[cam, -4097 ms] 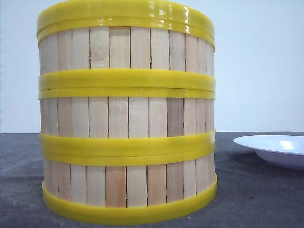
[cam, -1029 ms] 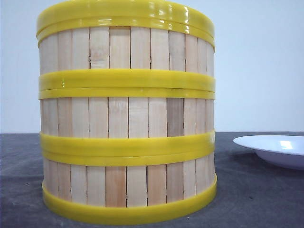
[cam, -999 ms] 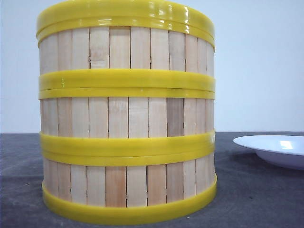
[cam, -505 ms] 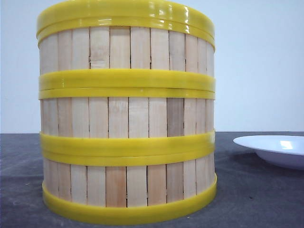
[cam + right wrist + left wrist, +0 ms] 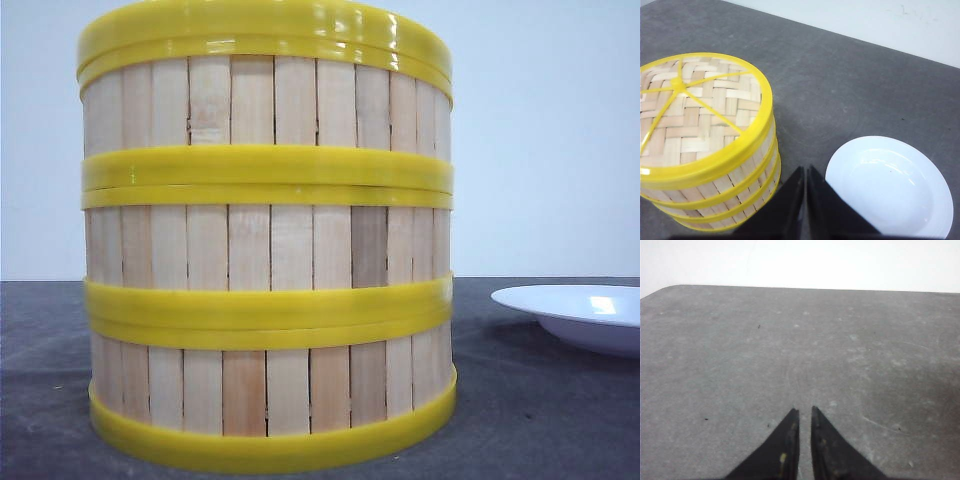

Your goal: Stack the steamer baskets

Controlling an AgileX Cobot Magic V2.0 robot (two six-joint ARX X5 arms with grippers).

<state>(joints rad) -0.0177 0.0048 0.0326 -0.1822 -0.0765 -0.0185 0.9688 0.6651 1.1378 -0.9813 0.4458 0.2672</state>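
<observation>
Nothing has shifted across the last few seconds: the three steamer baskets (image 5: 268, 240) stand as one straight stack on the tabletop (image 5: 790, 350), with the woven lid (image 5: 695, 110) on top, so the stacking looks finished. The right gripper (image 5: 805, 172) hangs above, its jaws nearly closed and empty, the stack to one side and the empty white plate (image 5: 890, 185) to the other. The left gripper (image 5: 805, 412), also narrow and holding nothing, faces only bare tabletop; what the baskets contain is hidden.
</observation>
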